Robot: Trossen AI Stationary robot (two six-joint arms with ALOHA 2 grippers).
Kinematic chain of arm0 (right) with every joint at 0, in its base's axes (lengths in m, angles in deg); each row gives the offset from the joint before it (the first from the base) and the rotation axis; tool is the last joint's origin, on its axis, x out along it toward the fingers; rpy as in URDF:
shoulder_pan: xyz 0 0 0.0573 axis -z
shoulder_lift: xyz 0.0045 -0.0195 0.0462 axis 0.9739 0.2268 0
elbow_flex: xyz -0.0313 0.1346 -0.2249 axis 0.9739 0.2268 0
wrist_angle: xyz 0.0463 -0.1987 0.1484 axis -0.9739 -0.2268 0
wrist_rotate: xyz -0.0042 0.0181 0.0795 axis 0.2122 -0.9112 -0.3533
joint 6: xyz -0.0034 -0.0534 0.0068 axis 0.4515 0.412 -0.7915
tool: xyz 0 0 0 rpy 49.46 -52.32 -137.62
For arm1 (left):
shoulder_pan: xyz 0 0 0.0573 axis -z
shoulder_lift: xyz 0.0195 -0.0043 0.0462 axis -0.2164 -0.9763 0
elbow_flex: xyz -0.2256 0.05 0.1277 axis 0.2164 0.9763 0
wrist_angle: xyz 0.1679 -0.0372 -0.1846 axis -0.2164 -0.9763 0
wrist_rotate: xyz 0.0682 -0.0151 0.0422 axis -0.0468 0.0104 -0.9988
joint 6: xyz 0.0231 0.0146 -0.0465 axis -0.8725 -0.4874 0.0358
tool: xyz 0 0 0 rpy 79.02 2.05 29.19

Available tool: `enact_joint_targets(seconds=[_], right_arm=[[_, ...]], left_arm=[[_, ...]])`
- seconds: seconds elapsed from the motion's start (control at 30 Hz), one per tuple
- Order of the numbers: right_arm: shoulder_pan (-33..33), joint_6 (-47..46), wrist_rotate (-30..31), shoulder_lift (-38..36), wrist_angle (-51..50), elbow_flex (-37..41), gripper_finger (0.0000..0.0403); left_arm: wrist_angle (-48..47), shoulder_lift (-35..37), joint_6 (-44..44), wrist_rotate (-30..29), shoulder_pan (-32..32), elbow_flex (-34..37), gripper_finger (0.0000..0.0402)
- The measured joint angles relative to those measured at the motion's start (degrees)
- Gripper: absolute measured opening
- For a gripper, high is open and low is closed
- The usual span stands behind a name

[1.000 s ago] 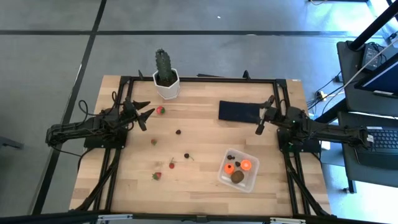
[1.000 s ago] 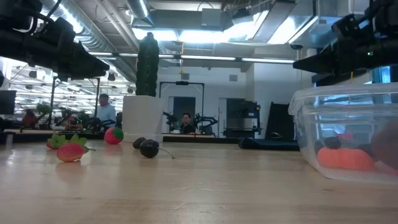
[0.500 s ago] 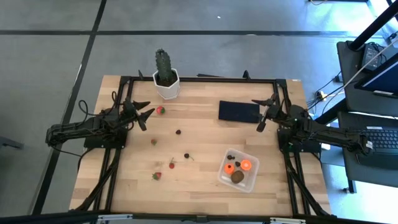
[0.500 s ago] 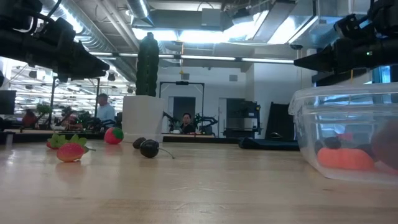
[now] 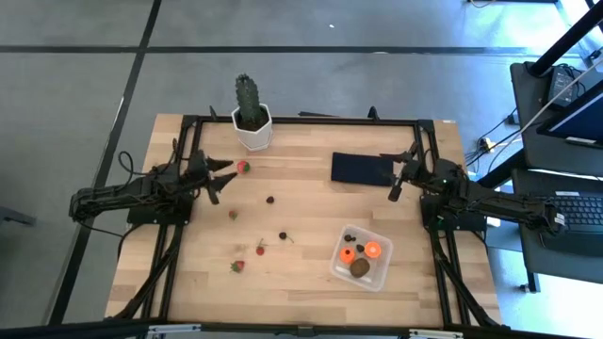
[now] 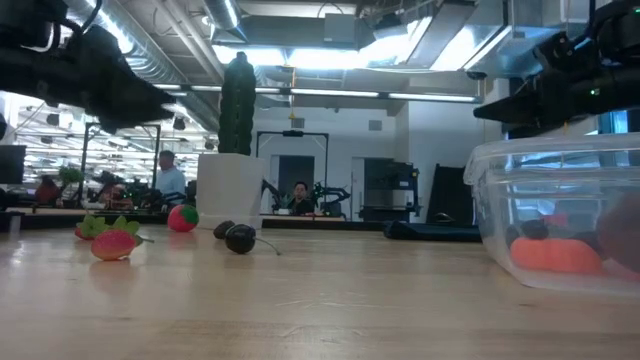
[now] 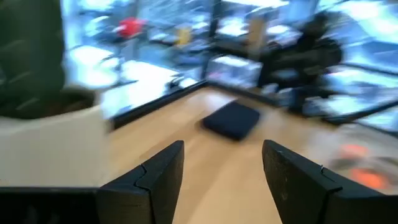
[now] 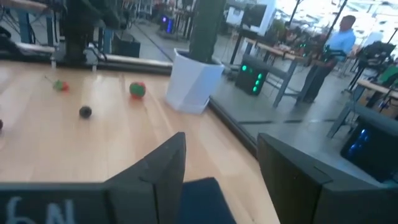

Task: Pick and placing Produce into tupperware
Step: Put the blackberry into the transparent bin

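Since the left pincer (image 5: 219,176) sits spread open right by the red strawberry (image 5: 243,167) near the cactus pot (image 5: 252,132), that's the relation that matters: the berry lies just off its fingertips, toward the surface's middle, so the left arm is clearly the closer one. The strawberry is too small to tell any long axis.

Moving right, more produce is scattered loose on the wooden surface (image 5: 301,273): a dark berry (image 5: 270,200), a small strawberry (image 5: 233,215), another dark berry (image 5: 282,235), and two more strawberries (image 5: 260,250) (image 5: 237,266) nearer the front edge.

Further right, the tupperware (image 5: 362,256) already holds two orange balls, a brown kiwi and some dark berries. The right pincer (image 5: 398,175) hangs open past the end of the black mat (image 5: 358,169), well away from any loose fruit.

Room-wise it's a lab space, with people (image 6: 168,175) at benches behind the surface in the low view.
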State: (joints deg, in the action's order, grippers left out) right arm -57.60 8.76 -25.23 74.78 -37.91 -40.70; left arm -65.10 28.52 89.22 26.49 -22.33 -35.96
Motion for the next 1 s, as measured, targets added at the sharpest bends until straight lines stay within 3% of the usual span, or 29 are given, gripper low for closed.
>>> enact_joint_targets(seconds=[0.23, 0.5, 0.7, 1.0], right_arm=[[0.0, -0.01, -0.01, 0.0, -0.99, 0.0, 0.0198], [0.0, -0.01, 0.0, 0.0, -0.75, 0.0, 0.0198], [0.0, 0.0, 0.0, 0.0, -0.7, 0.0, 0.0198], [0.0, 0.2, -0.01, 0.02, -0.13, 0.0, 0.0198]], left_arm=[[12.56, 0.04, -7.34, 6.72, 0.03, -0.05, 0.0209], [13.39, -3.63, -11.73, 7.3, -0.02, -0.07, 0.0208], [14.17, -12.09, -14.15, 7.39, -0.02, -2.79, 0.0208], [12.24, -32.05, -19.91, 8.99, 0.18, -15.61, 0.0208]])
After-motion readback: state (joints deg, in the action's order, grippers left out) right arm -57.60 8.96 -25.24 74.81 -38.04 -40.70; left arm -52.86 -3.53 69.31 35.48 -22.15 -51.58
